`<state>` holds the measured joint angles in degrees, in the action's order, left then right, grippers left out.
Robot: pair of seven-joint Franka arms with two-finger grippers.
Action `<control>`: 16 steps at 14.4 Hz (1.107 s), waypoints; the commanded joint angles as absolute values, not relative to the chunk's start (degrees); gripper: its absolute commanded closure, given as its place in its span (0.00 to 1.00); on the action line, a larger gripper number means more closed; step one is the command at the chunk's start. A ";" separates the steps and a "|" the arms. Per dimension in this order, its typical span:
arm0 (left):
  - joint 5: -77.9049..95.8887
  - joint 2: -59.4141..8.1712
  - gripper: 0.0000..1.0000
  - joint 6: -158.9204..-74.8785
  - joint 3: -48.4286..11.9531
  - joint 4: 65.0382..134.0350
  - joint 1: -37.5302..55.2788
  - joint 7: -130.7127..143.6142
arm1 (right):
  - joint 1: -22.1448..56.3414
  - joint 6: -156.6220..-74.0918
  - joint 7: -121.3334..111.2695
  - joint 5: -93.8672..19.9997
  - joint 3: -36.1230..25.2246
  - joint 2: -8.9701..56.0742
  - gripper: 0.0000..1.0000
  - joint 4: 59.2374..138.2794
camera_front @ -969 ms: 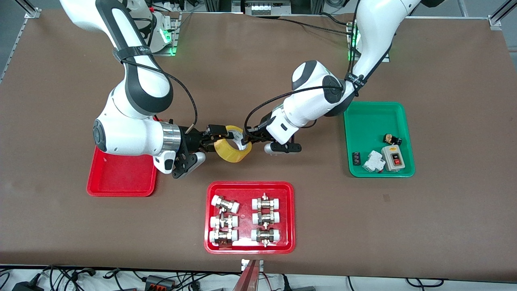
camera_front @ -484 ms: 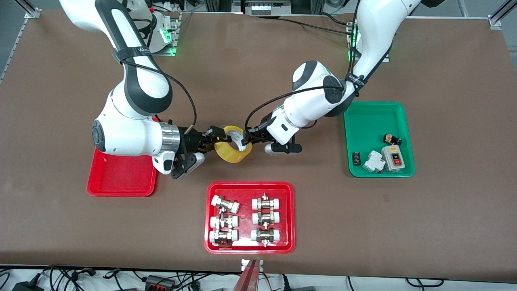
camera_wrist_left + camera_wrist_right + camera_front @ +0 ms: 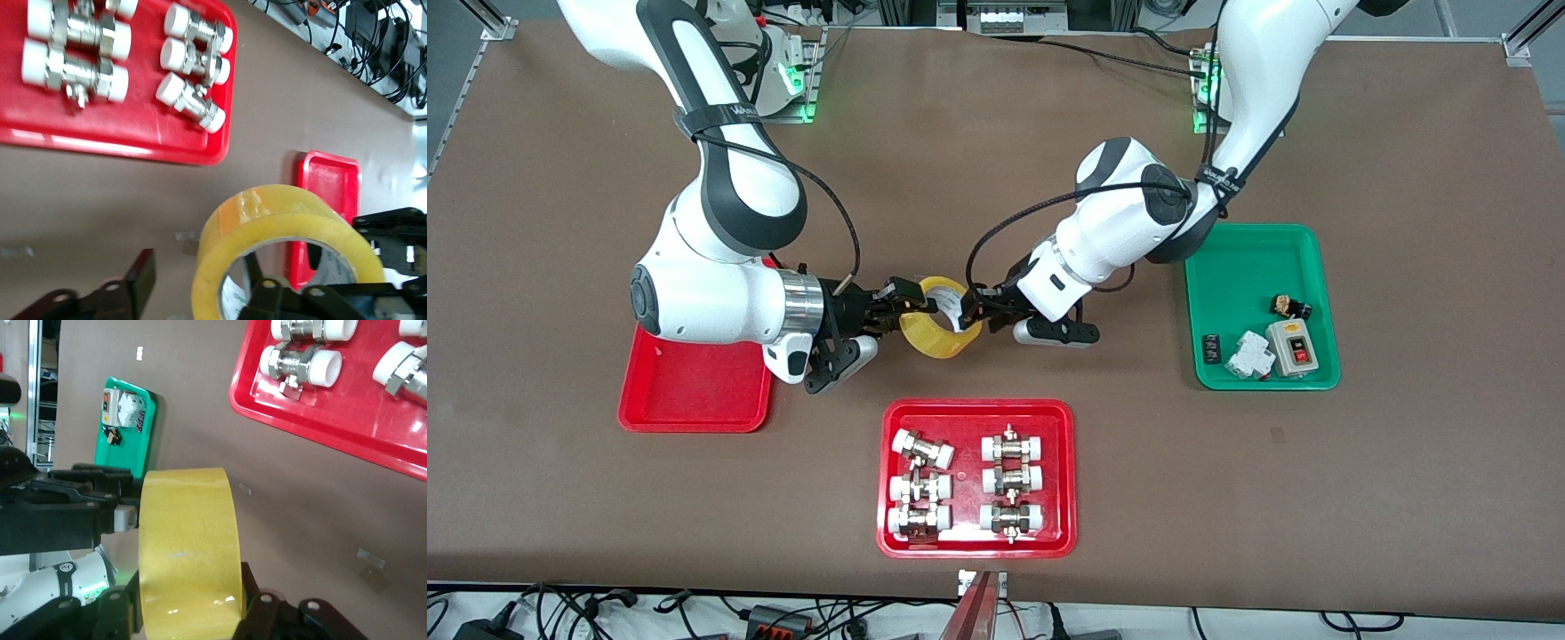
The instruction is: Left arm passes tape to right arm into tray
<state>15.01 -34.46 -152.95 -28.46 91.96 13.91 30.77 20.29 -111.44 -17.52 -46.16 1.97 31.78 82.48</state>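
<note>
The tape is yellow with a whitish core; two trays are red, one tray green.

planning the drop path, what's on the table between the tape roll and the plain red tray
Nothing on the table: in the front view only the right gripper and its wrist span from the tape to the tray.

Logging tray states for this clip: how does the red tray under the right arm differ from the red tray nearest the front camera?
The red tray under the right arm shows a bare floor, while the red tray nearest the front camera holds six white-capped metal fittings in two columns. The first lies toward the right arm's end of the table, partly covered by that arm; the second sits mid-table, fully in view. Both are red, rectangular and round-cornered.
</note>
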 commanded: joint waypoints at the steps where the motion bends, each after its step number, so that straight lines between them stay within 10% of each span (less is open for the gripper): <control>1: 11.43 -33.23 0.00 -150.31 -28.39 90.79 11.08 30.15 | 19.86 -110.04 -18.37 -46.76 2.02 31.73 0.70 81.91; 10: 10.99 -26.72 0.00 -100.78 -28.30 79.20 0.10 29.97 | 19.60 -110.04 -18.11 -42.90 1.50 31.64 0.70 82.35; 16: 4.59 -23.38 0.00 -89.21 -28.56 78.57 -3.87 28.92 | 3.29 -103.20 -17.49 -42.63 1.41 31.90 0.70 83.75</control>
